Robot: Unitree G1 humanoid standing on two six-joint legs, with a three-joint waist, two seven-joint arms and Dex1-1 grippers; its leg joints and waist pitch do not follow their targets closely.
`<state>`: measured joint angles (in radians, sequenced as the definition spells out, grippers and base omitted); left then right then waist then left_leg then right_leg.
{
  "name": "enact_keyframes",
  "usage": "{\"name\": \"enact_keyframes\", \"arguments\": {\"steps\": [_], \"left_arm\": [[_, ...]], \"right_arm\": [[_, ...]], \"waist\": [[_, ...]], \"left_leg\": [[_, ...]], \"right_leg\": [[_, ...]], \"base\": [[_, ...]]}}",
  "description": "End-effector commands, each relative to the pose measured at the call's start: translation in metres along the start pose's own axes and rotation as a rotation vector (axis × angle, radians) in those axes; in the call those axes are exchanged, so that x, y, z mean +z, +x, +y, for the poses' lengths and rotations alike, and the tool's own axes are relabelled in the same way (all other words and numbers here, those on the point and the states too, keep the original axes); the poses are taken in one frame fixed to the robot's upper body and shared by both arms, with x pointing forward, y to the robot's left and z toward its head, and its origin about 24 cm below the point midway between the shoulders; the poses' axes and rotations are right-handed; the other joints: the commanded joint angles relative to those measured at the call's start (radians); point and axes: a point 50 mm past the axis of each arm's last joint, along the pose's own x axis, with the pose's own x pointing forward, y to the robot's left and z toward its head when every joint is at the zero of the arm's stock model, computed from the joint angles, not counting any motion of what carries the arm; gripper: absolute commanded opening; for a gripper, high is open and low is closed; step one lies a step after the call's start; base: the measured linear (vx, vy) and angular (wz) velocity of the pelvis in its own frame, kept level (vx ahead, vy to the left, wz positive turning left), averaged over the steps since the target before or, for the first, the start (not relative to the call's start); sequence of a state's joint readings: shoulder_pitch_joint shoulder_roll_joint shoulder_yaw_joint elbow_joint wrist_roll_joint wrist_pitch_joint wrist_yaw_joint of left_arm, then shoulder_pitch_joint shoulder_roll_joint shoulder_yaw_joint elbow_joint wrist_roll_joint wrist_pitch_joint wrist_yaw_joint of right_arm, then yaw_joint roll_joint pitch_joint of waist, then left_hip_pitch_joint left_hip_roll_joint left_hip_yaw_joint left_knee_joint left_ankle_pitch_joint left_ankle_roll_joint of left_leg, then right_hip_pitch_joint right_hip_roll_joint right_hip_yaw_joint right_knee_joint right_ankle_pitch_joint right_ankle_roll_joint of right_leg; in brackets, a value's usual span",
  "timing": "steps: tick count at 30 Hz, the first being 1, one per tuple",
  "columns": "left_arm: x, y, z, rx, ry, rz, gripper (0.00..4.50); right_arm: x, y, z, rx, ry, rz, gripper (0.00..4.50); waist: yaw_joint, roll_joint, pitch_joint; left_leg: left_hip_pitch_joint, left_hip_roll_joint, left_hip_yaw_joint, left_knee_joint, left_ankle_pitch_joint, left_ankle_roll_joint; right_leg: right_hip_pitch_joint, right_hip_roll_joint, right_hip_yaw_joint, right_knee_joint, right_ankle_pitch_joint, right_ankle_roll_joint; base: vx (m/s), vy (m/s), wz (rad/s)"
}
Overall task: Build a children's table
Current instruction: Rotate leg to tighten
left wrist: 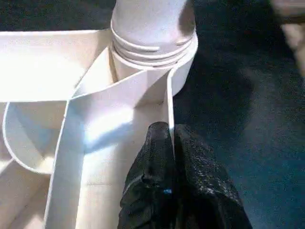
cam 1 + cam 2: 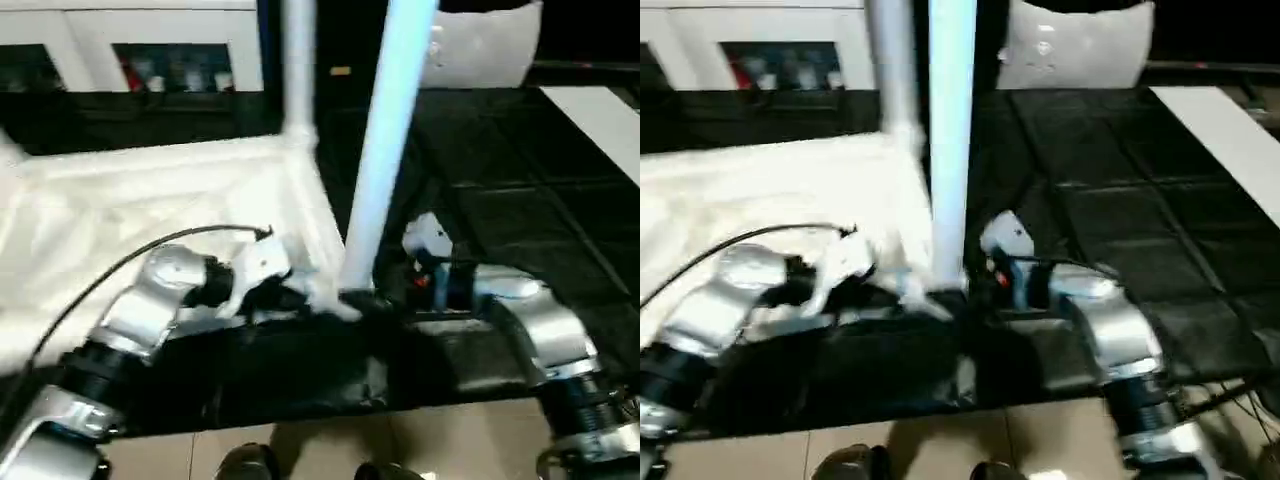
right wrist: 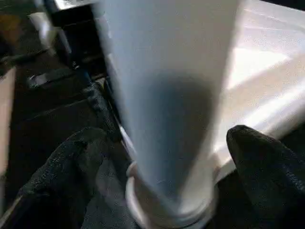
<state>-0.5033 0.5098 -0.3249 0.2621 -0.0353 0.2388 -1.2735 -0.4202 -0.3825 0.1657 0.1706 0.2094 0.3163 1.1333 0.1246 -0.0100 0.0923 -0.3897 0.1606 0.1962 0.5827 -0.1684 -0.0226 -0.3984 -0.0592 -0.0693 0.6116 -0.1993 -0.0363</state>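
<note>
White plastic tabletop (image 2: 150, 200) lies upside-down — left pincer (image 1: 170, 143) pinches its rim steady; right pincer (image 3: 162, 157) gapes wide around upright leg (image 2: 385, 150).

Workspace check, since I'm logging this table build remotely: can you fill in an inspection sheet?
Surface: black mat workbench.
Job's things: white table top lying ribbed side up; near leg upright in its corner socket; second leg upright at the far corner.
Clutter: white strip at the mat's right; white bag-like thing at its back edge.
Grippers: left gripper jaws shut on the table top's rim; right gripper jaws open either side of the near leg.
Cables: black cable over the left forearm.
Surroundings: white shelving behind; tiled floor.
</note>
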Motion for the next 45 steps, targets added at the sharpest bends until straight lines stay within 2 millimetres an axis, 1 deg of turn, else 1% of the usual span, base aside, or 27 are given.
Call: {"name": "enact_keyframes", "arguments": {"steps": [1, 2, 3, 4, 5, 6, 7, 9, 13, 14, 16, 17, 20, 23, 27, 28, 30, 31, 32, 33, 36, 37, 38, 40, 42, 44, 45], "left_arm": [[0.007, 0.004, -0.007, -0.114, 0.053, -0.027, 0.0], [0.007, 0.003, -0.007, -0.132, 0.059, -0.025, 0.0], [0.007, 0.003, -0.008, -0.149, 0.064, -0.024, 0.0], [0.007, 0.002, -0.008, -0.164, 0.07, -0.021, 0.0], [0.007, 0.002, -0.009, -0.188, 0.082, -0.013, 0.0], [0.007, 0.001, -0.009, -0.194, 0.085, -0.01, 0.0], [0.007, 0.001, -0.009, -0.195, 0.085, -0.009, 0.0], [0.007, 0.001, -0.009, -0.212, 0.092, -0.009, 0.0], [0.008, 0.001, -0.011, -0.24, 0.102, -0.011, 0.0], [0.008, 0.001, -0.011, -0.242, 0.103, -0.011, 0.0], [0.007, 0.002, -0.012, -0.247, 0.103, -0.014, 0.0], [0.007, 0.002, -0.013, -0.249, 0.102, -0.015, 0.0], [0.006, 0.001, -0.013, -0.25, 0.097, -0.014, 0.0], [0.006, 0.0, -0.013, -0.234, 0.081, -0.022, 0.0], [0.01, 0.0, -0.012, -0.191, 0.043, -0.056, 0.0], [0.011, 0.002, -0.01, -0.16, 0.023, -0.065, 0.0], [0.013, 0.004, -0.008, -0.116, -0.005, -0.076, 0.0], [0.015, 0.007, -0.005, -0.059, -0.027, -0.081, 0.0], [0.018, 0.01, -0.002, -0.01, -0.053, -0.097, 0.0], [0.023, 0.013, 0.002, 0.049, -0.09, -0.119, 0.0], [0.031, 0.022, 0.011, 0.183, -0.146, -0.143, 0.0], [0.034, 0.026, 0.014, 0.23, -0.162, -0.155, 0.0], [0.037, 0.031, 0.018, 0.277, -0.185, -0.172, 0.0], [0.041, 0.036, 0.021, 0.334, -0.211, -0.18, 0.0], [0.044, 0.043, 0.024, 0.392, -0.238, -0.172, 0.0], [0.046, 0.046, 0.024, 0.417, -0.259, -0.172, 0.0], [0.048, 0.049, 0.026, 0.452, -0.269, -0.172, 0.0]], "right_arm": [[0.002, -0.003, 0.0, 0.072, -0.016, -0.002, 4.07], [0.003, -0.005, 0.001, 0.113, -0.01, 0.006, 4.06], [0.003, -0.006, 0.001, 0.134, -0.007, 0.009, 3.88], [0.003, -0.006, 0.002, 0.155, -0.007, 0.014, 3.73], [0.002, -0.007, 0.003, 0.197, -0.011, 0.026, 3.73], [0.002, -0.007, 0.004, 0.218, -0.01, 0.033, 3.64], [0.002, -0.007, 0.004, 0.219, -0.01, 0.033, 3.64], [0.001, -0.008, 0.005, 0.256, -0.006, 0.043, 3.32], [-0.001, -0.007, 0.008, 0.323, -0.003, 0.066, 3.14], [-0.001, -0.006, 0.008, 0.329, -0.002, 0.066, 2.89], [-0.002, -0.004, 0.009, 0.347, 0.004, 0.067, 2.78], [-0.003, -0.003, 0.01, 0.356, 0.005, 0.068, 2.73], [-0.004, -0.001, 0.013, 0.381, 0.019, 0.072, 2.37], [-0.005, -0.001, 0.017, 0.399, 0.055, 0.058, 2.2], [-0.004, 0.002, 0.025, 0.39, 0.139, 0.001, 2.09], [-0.005, 0.006, 0.027, 0.36, 0.159, -0.015, 2.08], [-0.006, 0.011, 0.029, 0.309, 0.168, -0.021, 2.07], [-0.008, 0.019, 0.03, 0.238, 0.156, 0.002, 2.07], [-0.01, 0.026, 0.029, 0.167, 0.149, 0.018, 2.07], [-0.01, 0.034, 0.029, 0.091, 0.162, 0.018, 2.07], [-0.007, 0.053, 0.025, -0.078, 0.223, -0.012, 2.05], [-0.006, 0.06, 0.024, -0.13, 0.244, -0.018, 2.04], [-0.005, 0.067, 0.023, -0.196, 0.275, -0.024, 2.03], [-0.004, 0.077, 0.021, -0.279, 0.313, -0.032, 2.0], [-0.002, 0.086, 0.019, -0.37, 0.347, -0.044, 2.0], [0.0, 0.091, 0.018, -0.426, 0.369, -0.052, 1.99], [0.002, 0.096, 0.016, -0.47, 0.389, -0.062, 1.99]], "waist": [[-0.005, 0.006, -0.071], [-0.002, 0.006, -0.071], [-0.001, 0.003, -0.07], [0.002, 0.004, -0.07], [0.004, 0.005, -0.07], [0.006, 0.001, -0.069], [0.008, 0.002, -0.069], [0.013, 0.002, -0.071], [0.013, 0.001, -0.071], [0.013, 0.001, -0.071], [0.014, -0.001, -0.07], [0.016, -0.004, -0.07], [0.016, -0.005, -0.069], [0.016, -0.004, -0.067], [0.018, -0.004, -0.067], [0.02, 0.001, -0.066], [0.017, -0.002, -0.065], [0.016, -0.003, -0.062], [0.01, -0.004, -0.059], [0.006, 0.002, -0.057], [-0.012, -0.003, -0.052], [-0.021, -0.003, -0.053], [-0.031, -0.003, -0.053], [-0.041, -0.003, -0.056], [-0.045, -0.003, -0.058], [-0.046, -0.002, -0.058], [-0.045, 0.002, -0.058]], "left_leg": [[0.033, 0.088, -0.036, -0.065, -0.16, 0.06], [0.034, 0.088, -0.037, -0.064, -0.167, 0.056], [0.032, 0.088, -0.036, -0.064, -0.171, 0.055], [0.032, 0.088, -0.036, -0.064, -0.173, 0.054], [0.031, 0.086, -0.036, -0.063, -0.178, 0.055], [0.031, 0.087, -0.035, -0.063, -0.181, 0.054], [0.031, 0.087, -0.036, -0.063, -0.18, 0.053], [0.033, 0.088, -0.036, -0.063, -0.179, 0.05], [0.031, 0.088, -0.037, -0.063, -0.175, 0.051], [0.031, 0.088, -0.037, -0.062, -0.174, 0.051], [0.031, 0.088, -0.036, -0.062, -0.166, 0.056], [0.03, 0.087, -0.036, -0.061, -0.158, 0.059], [0.03, 0.088, -0.036, -0.062, -0.159, 0.062], [0.031, 0.088, -0.036, -0.063, -0.17, 0.058], [0.031, 0.09, -0.037, -0.065, -0.164, 0.056], [0.032, 0.089, -0.037, -0.065, -0.166, 0.056], [0.03, 0.089, -0.037, -0.067, -0.168, 0.049], [0.03, 0.087, -0.038, -0.068, -0.185, 0.041], [0.029, 0.085, -0.041, -0.071, -0.207, 0.025], [0.031, 0.083, -0.043, -0.073, -0.233, 0.007], [0.034, 0.082, -0.048, -0.078, -0.276, -0.022], [0.027, 0.081, -0.053, -0.08, -0.274, -0.028], [0.028, 0.082, -0.053, -0.082, -0.27, -0.033], [0.03, 0.081, -0.052, -0.08, -0.267, -0.034], [0.028, 0.077, -0.047, -0.077, -0.233, -0.017], [0.028, 0.076, -0.044, -0.076, -0.214, -0.004], [0.03, 0.076, -0.044, -0.076, -0.207, -0.003]], "right_leg": [[0.043, -0.106, 0.061, -0.065, -0.114, -0.218], [0.043, -0.109, 0.061, -0.064, -0.123, -0.222], [0.044, -0.108, 0.062, -0.065, -0.131, -0.22], [0.043, -0.109, 0.062, -0.064, -0.137, -0.22], [0.044, -0.11, 0.061, -0.067, -0.153, -0.218], [0.044, -0.111, 0.062, -0.07, -0.172, -0.211], [0.043, -0.111, 0.062, -0.068, -0.177, -0.21], [0.041, -0.111, 0.063, -0.069, -0.19, -0.205], [0.041, -0.11, 0.061, -0.068, -0.186, -0.207], [0.041, -0.11, 0.061, -0.067, -0.181, -0.208], [0.04, -0.111, 0.062, -0.067, -0.179, -0.211], [0.041, -0.111, 0.062, -0.066, -0.174, -0.21], [0.039, -0.109, 0.061, -0.066, -0.179, -0.209], [0.038, -0.111, 0.061, -0.069, -0.204, -0.204], [0.039, -0.11, 0.062, -0.068, -0.199, -0.202], [0.037, -0.11, 0.062, -0.069, -0.201, -0.201], [0.037, -0.108, 0.062, -0.068, -0.195, -0.201], [0.035, -0.111, 0.063, -0.073, -0.222, -0.197], [0.036, -0.113, 0.063, -0.076, -0.268, -0.189], [0.034, -0.115, 0.064, -0.082, -0.326, -0.175], [0.031, -0.117, 0.064, -0.093, -0.421, -0.153], [0.036, -0.117, 0.062, -0.091, -0.432, -0.144], [0.033, -0.113, 0.063, -0.091, -0.414, -0.138], [0.032, -0.113, 0.064, -0.09, -0.375, -0.145], [0.033, -0.112, 0.066, -0.087, -0.306, -0.154], [0.033, -0.111, 0.067, -0.089, -0.282, -0.155], [0.032, -0.109, 0.067, -0.088, -0.266, -0.158]], "base": [[0.0, 0.0, 0.0], [0.0, 0.0, 0.0], [0.0, 0.0, 0.0], [0.0, 0.0, 0.0], [0.0, 0.0, 0.0], [0.0, 0.0, 0.0], [0.0, 0.0, 0.0], [0.0, 0.0, 0.0], [0.0, 0.0, 0.0], [0.0, 0.0, 0.0], [0.0, 0.0, 0.0], [0.0, 0.0, 0.0], [0.0, 0.0, 0.0], [0.0, 0.0, 0.0], [0.0, 0.0, 0.0], [0.0, 0.0, 0.0], [0.0, 0.0, 0.0], [0.0, 0.0, 0.0], [0.0, 0.0, 0.0], [0.0, 0.0, 0.0], [0.0, 0.0, 0.0], [0.0, 0.0, 0.0], [0.0, 0.0, 0.0], [0.0, 0.0, 0.0], [0.0, 0.0, 0.0], [0.0, 0.0, 0.0], [0.0, 0.0, 0.0]]}}
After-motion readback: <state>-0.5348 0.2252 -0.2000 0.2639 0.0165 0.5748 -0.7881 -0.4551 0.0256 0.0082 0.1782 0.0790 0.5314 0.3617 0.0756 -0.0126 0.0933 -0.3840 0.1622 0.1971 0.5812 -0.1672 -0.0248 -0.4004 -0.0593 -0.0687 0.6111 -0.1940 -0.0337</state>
